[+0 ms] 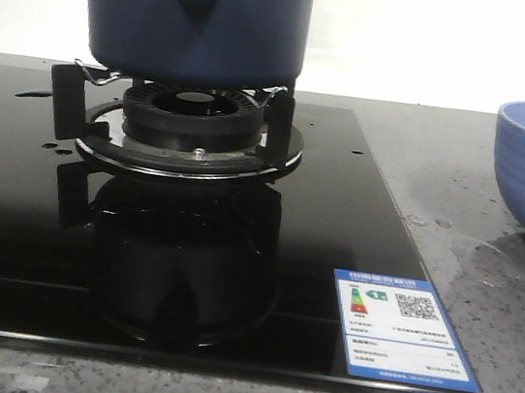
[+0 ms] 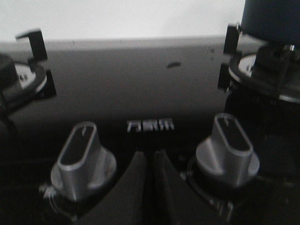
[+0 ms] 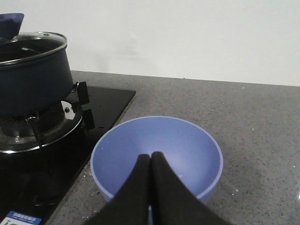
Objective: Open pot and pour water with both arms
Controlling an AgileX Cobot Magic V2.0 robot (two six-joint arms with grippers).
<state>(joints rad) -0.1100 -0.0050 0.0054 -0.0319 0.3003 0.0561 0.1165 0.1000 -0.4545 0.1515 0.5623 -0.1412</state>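
Pot on burner, lid on; both grippers empty.

Pot [image 1: 202,17] sits on the burner grate [image 1: 66,96] of the black hob [image 1: 1,248], glass lid [image 3: 33,44] in place. Left gripper [image 2: 150,161] pressed together, over the hob between two knobs [image 2: 83,159]. Right gripper [image 3: 150,161] pressed together above the bowl [image 3: 187,140] on the counter [image 3: 253,122], beside the hob.

The big dark blue round pot [image 1: 202,17] looks matt and smooth, and its see-through glass lid [image 3: 29,44] has a shiny metal rim. The flat black stove top [image 1: 1,248] is glossy like a mirror. The grey speckled stone counter [image 3: 253,122] looks dull. The two silver knobs [image 2: 80,154] look like brushed metal.
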